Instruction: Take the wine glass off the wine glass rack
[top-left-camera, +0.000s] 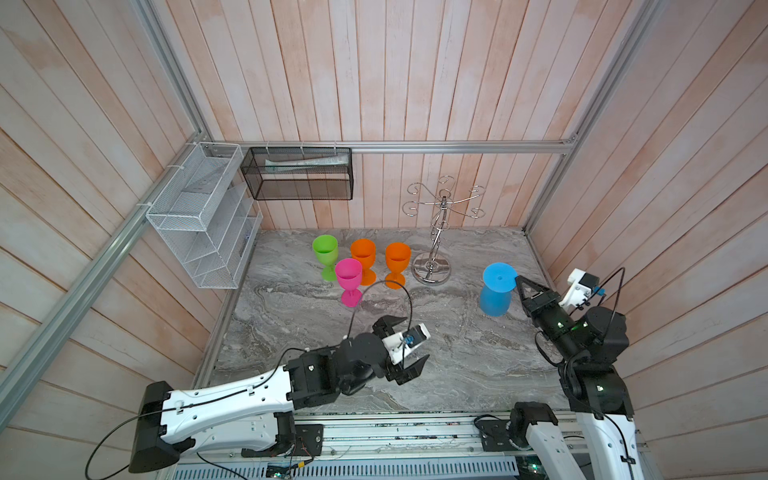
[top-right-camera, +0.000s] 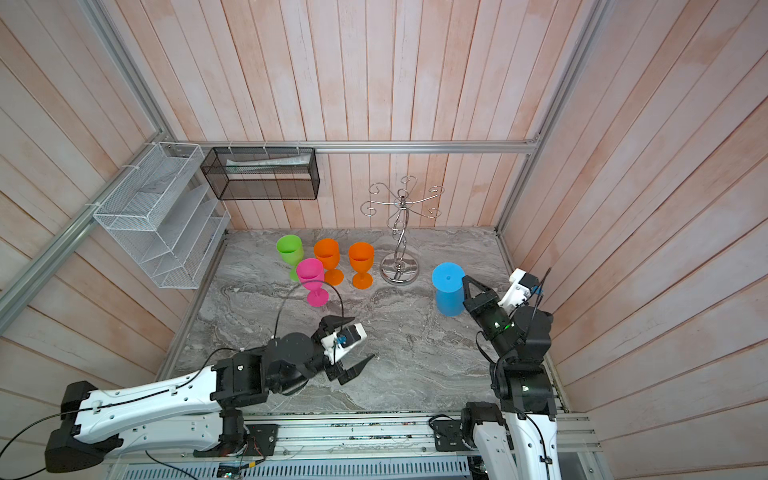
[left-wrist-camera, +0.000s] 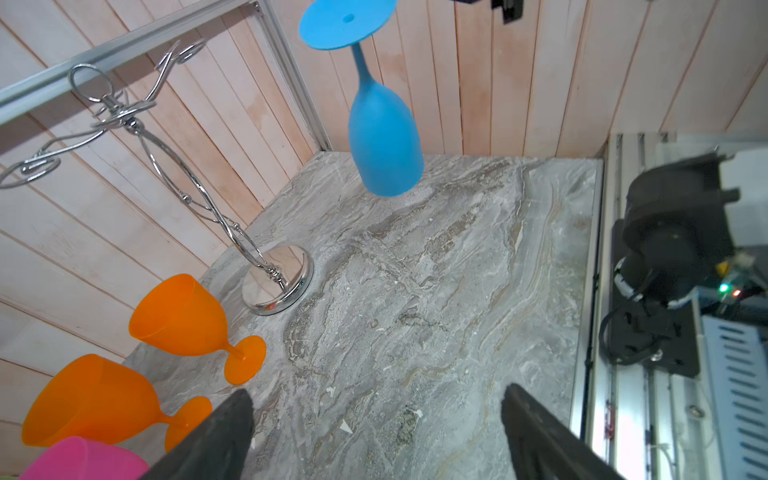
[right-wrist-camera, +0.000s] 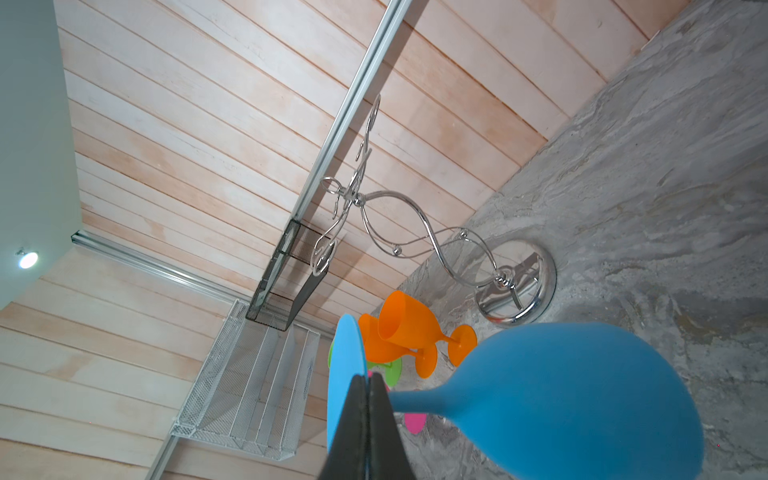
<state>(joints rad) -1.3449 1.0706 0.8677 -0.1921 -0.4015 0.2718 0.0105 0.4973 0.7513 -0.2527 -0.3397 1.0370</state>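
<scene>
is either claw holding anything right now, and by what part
The right claw grips the upside-down blue wine glass by the rim of its foot. The left claw is open, empty.

Pink plank walls (top-left-camera: 374, 83), grey marble tabletop (top-left-camera: 457, 353)

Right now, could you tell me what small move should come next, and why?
Probably bring the two grippers together so the left one can take the blue wine glass: it hangs upside down by its foot, clear of the empty wine glass rack, while the other glasses stand upright on the table.
</scene>
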